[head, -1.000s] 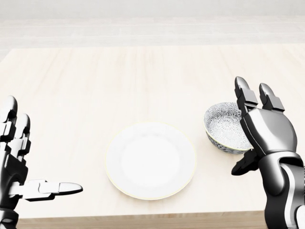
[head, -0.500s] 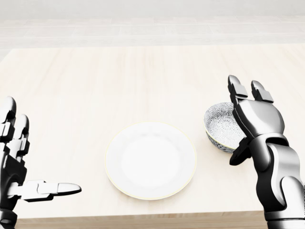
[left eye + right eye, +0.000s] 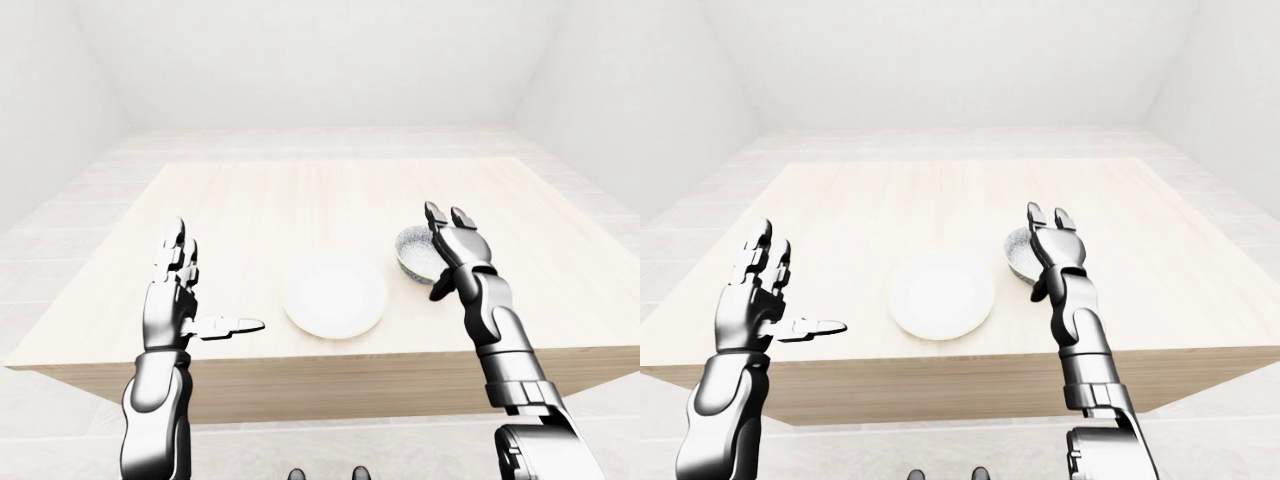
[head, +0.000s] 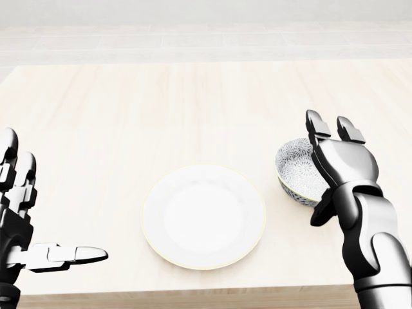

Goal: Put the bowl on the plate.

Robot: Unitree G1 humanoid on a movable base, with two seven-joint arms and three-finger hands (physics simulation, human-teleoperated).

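A white round plate [image 4: 203, 216] lies flat on the light wooden table [image 4: 193, 103], low in the centre of the head view. To its right, apart from it, stands a small bowl [image 4: 295, 168] with a grey-blue pattern. My right hand [image 4: 322, 168] is open at the bowl's right side: two fingers point up, the palm hides the right rim, and the thumb [image 4: 320, 214] reaches under the lower right edge. Whether it touches the bowl I cannot tell. My left hand [image 4: 55, 199] is open at the lower left, well away from the plate, with nothing in it.
The table's near edge [image 4: 193, 297] runs along the bottom of the head view. In the left-eye view the table [image 3: 300, 200] stands alone on a pale tiled floor [image 3: 60, 240] between white walls. Nothing else lies on the tabletop.
My right hand has shifted left and slightly down, closer against the bowl's right side. My left hand has stayed at about the same height. Bowl and plate have not moved.
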